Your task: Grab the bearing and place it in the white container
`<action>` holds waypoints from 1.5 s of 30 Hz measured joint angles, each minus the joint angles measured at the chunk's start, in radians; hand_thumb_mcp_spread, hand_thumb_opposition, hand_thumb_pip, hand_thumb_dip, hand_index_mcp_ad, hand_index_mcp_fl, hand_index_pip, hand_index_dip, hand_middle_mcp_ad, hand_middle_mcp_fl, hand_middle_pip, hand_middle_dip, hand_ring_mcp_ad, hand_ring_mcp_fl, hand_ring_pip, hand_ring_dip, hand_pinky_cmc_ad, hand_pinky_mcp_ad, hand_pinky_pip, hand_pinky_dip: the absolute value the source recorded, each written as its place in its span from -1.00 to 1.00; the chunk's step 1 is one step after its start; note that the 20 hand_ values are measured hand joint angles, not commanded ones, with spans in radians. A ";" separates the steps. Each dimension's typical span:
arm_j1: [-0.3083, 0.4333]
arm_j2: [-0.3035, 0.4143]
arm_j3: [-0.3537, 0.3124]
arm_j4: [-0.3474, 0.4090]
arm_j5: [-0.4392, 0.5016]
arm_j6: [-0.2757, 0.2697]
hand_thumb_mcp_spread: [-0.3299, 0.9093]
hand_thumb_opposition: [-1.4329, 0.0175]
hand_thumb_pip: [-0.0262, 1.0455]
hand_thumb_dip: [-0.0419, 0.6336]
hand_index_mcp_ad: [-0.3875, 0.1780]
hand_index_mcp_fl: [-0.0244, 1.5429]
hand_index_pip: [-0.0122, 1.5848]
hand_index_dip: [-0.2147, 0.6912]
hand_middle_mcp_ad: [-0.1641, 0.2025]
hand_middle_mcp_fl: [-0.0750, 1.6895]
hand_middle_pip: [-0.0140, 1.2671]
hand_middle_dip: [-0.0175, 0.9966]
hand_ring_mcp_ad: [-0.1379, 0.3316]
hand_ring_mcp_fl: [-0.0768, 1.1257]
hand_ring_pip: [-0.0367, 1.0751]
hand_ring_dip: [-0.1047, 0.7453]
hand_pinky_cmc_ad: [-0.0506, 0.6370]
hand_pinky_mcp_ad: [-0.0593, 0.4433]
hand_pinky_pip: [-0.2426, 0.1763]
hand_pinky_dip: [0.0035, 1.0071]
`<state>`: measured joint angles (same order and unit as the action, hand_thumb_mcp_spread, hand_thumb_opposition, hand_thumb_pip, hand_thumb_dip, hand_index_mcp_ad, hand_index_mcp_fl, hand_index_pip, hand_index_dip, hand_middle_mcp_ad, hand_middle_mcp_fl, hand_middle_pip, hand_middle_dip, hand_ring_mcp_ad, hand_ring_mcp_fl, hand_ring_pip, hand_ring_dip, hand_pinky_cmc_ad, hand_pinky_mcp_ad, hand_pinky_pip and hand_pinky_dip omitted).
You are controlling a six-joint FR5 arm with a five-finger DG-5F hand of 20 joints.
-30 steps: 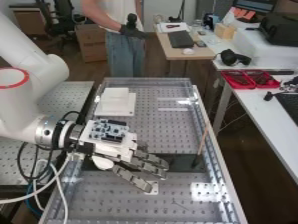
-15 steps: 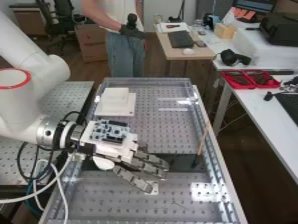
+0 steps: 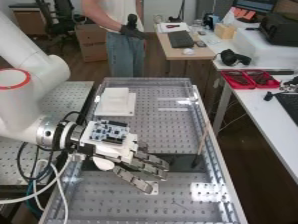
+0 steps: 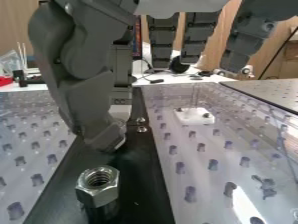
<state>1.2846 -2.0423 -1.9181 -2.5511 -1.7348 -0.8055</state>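
1 robot hand (image 3: 144, 165) nr 1 hex nut (image 4: 97, 188); 1 blk strip (image 4: 148, 200) below.

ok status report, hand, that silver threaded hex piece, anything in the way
Dark grey hand open, empty. Silver threaded hex piece upright on short black post, not gripped. Nothing seen between the two.

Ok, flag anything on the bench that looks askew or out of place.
A thin stick slants beside the straight bench rail, so it looks askew. Also, a hex nut sits above the black strip, though the task names a bearing.
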 joint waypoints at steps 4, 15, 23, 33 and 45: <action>-0.001 -0.002 0.001 -0.001 0.000 0.000 0.36 -0.26 0.10 0.16 -0.23 -0.76 0.68 -0.01 0.24 -0.89 -0.75 -0.56 0.02 -0.87 -0.75 -0.53 0.23 0.34 -0.20 -0.62; 0.000 -0.010 0.005 0.002 -0.002 0.005 0.36 -0.26 0.10 0.16 -0.23 -0.75 0.68 -0.02 0.24 -0.89 -0.76 -0.56 0.01 -0.87 -0.74 -0.53 0.23 0.34 -0.20 -0.62; 0.000 -0.011 0.009 -0.003 -0.005 0.004 0.36 -0.26 0.10 0.16 -0.23 -0.75 0.68 -0.02 0.24 -0.89 -0.76 -0.56 0.02 -0.87 -0.75 -0.53 0.23 0.34 -0.20 -0.62; -0.001 -0.011 0.008 0.002 -0.004 0.007 0.40 -0.28 0.10 0.16 -0.22 -0.69 0.76 -0.04 0.24 -0.89 -0.76 -0.56 0.02 -0.87 -0.75 -0.53 0.23 0.34 -0.20 -0.62; 0.002 -0.016 0.009 0.010 0.001 0.017 0.57 -0.35 0.13 0.17 -0.35 -0.63 0.80 -0.04 0.25 -0.89 -0.75 -0.56 0.01 -0.87 -0.74 -0.54 0.22 0.34 -0.13 -0.62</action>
<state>1.2862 -2.0586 -1.9095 -2.5407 -1.7340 -0.7889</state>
